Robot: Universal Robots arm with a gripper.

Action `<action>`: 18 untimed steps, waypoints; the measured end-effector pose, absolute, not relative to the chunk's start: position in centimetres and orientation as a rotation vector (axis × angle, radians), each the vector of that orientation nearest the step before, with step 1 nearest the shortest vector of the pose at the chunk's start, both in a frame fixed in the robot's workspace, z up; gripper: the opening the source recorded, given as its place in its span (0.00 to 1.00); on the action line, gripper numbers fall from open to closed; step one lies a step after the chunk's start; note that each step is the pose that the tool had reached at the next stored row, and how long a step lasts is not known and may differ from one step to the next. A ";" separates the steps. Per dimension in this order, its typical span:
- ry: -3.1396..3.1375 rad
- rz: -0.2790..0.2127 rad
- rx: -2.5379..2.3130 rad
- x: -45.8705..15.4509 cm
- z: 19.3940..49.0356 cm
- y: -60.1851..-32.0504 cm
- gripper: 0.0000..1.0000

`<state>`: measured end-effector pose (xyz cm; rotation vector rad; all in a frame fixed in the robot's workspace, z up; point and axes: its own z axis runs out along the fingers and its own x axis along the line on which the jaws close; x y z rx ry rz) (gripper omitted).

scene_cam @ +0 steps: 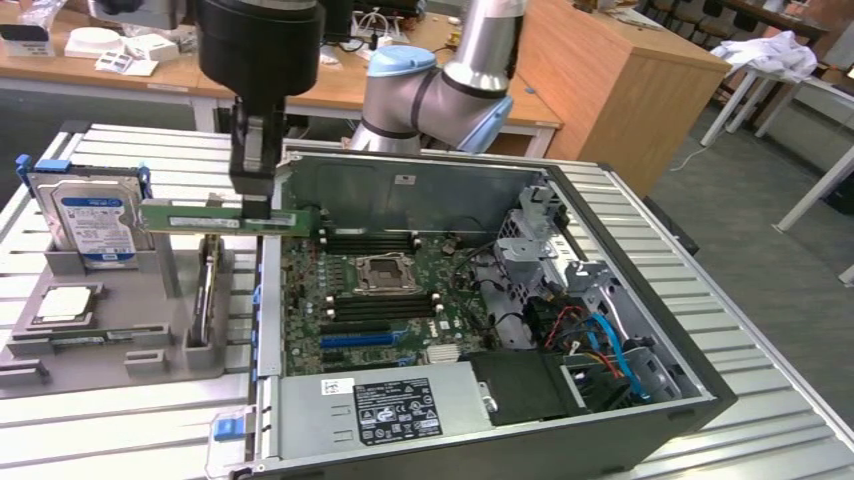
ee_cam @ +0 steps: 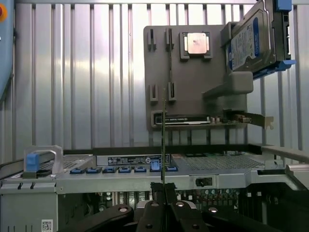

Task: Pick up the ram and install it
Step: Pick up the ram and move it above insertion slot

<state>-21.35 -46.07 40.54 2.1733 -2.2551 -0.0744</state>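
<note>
The ram (scene_cam: 220, 218) is a long green stick held level in the air, just over the wall of the open computer case (scene_cam: 534, 330) on the exterior view's left. My gripper (scene_cam: 262, 208) comes down from above and is shut on the ram near its case-side end. The wrist view sees the ram (ee_cam: 164, 145) edge-on as a thin line rising from between the black fingers (ee_cam: 153, 212). The motherboard (scene_cam: 340, 300) lies below and to the exterior view's right, with dark memory slots (scene_cam: 367, 241) beside the processor socket (scene_cam: 384, 270).
A grey parts holder (scene_cam: 94, 350) stands beside the case on the exterior view's left. It carries a blue-labelled hard drive (scene_cam: 91, 222), a silver processor chip (scene_cam: 67, 305) and another thin board (scene_cam: 207, 290) standing in a slot. A drive cage and cables (scene_cam: 594, 330) crowd the case's other side.
</note>
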 end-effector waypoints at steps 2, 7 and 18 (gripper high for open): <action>-2.255 -0.074 2.173 -20.9 40.5 -46.1 0.12; -2.255 -0.074 2.173 -20.0 40.5 -46.1 0.12; -2.255 -0.074 2.173 -17.8 40.5 -46.1 0.12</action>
